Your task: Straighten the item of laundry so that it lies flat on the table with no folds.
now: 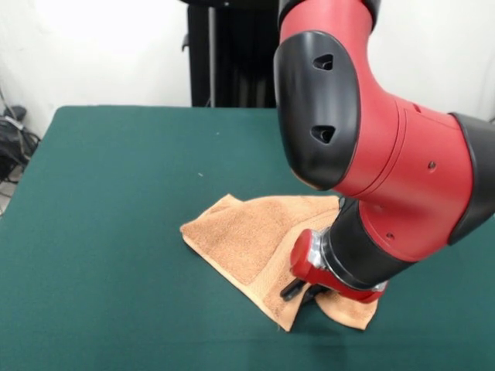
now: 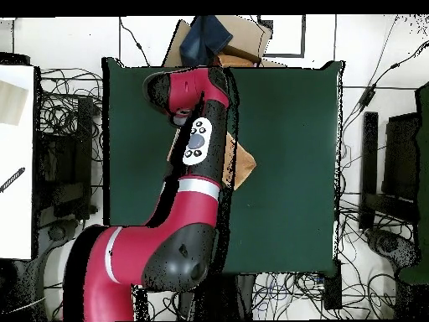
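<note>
The towel point(image 1: 255, 243) lies on the green bench point(image 1: 108, 193), not flat — one layer is folded over another, with a crease running down to the pointed near corner. The arm point(image 1: 387, 154) reaches low over the towel's right part. The fingers point(image 1: 303, 291) show only as two dark tips under the red wrist, at the towel's near edge; spread or pressed together — cannot tell. Most of the towel lies to the left of the fingers, and a small flap lies to their right. Overhead, the arm point(image 2: 197, 142) hides nearly all of the towel point(image 2: 243, 163).
</note>
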{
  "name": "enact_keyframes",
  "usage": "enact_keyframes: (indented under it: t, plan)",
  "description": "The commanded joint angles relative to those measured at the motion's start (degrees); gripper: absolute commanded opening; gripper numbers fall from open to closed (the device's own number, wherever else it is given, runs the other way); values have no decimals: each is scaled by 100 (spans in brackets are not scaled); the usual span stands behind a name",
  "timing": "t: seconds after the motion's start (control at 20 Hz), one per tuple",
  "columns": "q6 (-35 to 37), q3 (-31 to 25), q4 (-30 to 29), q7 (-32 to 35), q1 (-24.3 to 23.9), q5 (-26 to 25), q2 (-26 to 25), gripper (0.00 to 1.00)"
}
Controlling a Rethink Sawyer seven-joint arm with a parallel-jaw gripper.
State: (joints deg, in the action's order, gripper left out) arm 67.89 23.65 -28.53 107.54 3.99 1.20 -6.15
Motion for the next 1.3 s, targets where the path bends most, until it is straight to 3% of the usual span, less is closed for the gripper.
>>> enact_keyframes:
  t: [0.05,0.4,0.75,1.3]
  plan:
    - [-296,-456,-1101,-681,83,-418,193,0]
    - [269,-299,-1730,-819,73,-389,1008,0]
    - [1287,-88,-1498,-1160,69,-572,1328,0]
    - [1021,-354,-2064,-1049,-4,-885,1686,0]
